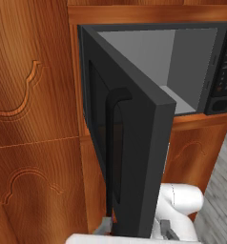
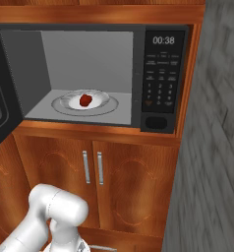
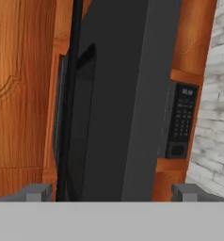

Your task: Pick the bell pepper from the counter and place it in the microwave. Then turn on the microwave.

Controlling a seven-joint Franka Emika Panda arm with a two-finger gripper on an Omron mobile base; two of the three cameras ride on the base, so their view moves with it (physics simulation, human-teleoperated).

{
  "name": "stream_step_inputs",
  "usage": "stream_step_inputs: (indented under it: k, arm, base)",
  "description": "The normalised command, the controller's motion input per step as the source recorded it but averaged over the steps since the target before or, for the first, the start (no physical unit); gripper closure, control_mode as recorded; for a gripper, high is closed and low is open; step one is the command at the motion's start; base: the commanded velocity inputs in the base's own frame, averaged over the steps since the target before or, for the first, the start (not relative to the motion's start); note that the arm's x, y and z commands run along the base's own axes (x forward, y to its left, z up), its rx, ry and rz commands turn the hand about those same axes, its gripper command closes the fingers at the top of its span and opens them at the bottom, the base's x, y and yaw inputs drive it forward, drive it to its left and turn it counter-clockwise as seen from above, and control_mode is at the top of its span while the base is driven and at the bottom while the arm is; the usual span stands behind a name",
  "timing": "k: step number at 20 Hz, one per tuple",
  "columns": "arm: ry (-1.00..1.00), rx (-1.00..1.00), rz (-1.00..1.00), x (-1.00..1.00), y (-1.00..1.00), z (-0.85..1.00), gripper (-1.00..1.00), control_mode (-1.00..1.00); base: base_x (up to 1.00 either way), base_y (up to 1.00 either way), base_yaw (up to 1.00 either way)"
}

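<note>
While the bell pepper point(image 2: 85, 100) already rests on the glass turntable point(image 2: 84, 104) inside the microwave point(image 2: 160, 78), above and beyond the end effector, the coming move appears to turn on the door point(image 1: 129, 157) rather than on the pepper. The door stands swung well out from the cavity, its long axis vertical, with its free edge directly ahead of the gripper point(image 3: 113, 192) and rising above it. The vertical bar handle point(image 3: 69, 103) lies just inside the left fingertip, on the door's outer face. The jaws stand fully apart, straddling the door's lower edge on either side, and hold nothing; whether a finger touches the door cannot be told. The keypad point(image 2: 161, 81) sits ahead and to the right of the gripper, past the door's edge. Judged from this, the placing is done; shutting the door, then pressing the keypad, remains.
</note>
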Motion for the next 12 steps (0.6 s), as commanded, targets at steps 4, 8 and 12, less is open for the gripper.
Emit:
stream_step_inputs:
  k: [4, 8, 12]
  arm:
    - [-0.02, -0.02, -0.04, 0.02, 0.27, -0.13, -1.00, -1.00]
    - [-0.01, -0.01, -0.06, 0.06, 0.17, -0.10, -1.00, -1.00]
    - [0.00, 0.00, -0.07, 0.23, 0.06, -0.10, -1.00, -1.00]
  base:
    - [0.00, 0.00, 0.00]
    - [0.00, 0.00, 0.00]
    - [0.00, 0.00, 0.00]
